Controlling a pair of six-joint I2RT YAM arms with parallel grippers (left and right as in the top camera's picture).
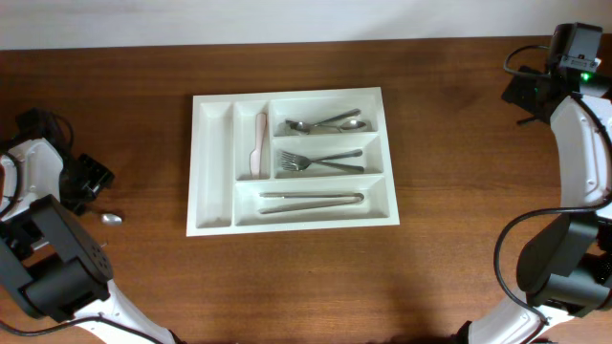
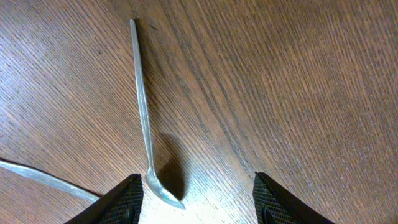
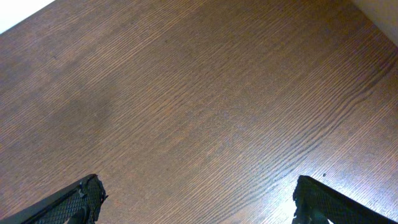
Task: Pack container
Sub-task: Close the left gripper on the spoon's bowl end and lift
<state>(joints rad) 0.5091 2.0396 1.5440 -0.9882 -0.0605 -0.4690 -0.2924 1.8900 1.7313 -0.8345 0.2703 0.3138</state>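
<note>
Mid-table, container (image 1: pixel 212 167) (cutlery (image 1: pixel 320 162) inside), well apart from left gripper (image 2: pixel 196 190), right gripper (image 3: pixel 199 194)

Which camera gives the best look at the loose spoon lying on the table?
The left wrist view: the whole spoon shows close up, handle to bowl. Overhead catches only a small glint of it beside the left arm. Right wrist shows only table, no spoon.

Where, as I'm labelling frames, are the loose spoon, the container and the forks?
loose spoon (image 2: pixel 143 112): left wrist view, middle of its handle.
container (image 1: pixel 214 162): overhead view, bare floor of its leftmost compartment.
forks (image 1: pixel 314 161): overhead view, where their handles meet.
</note>
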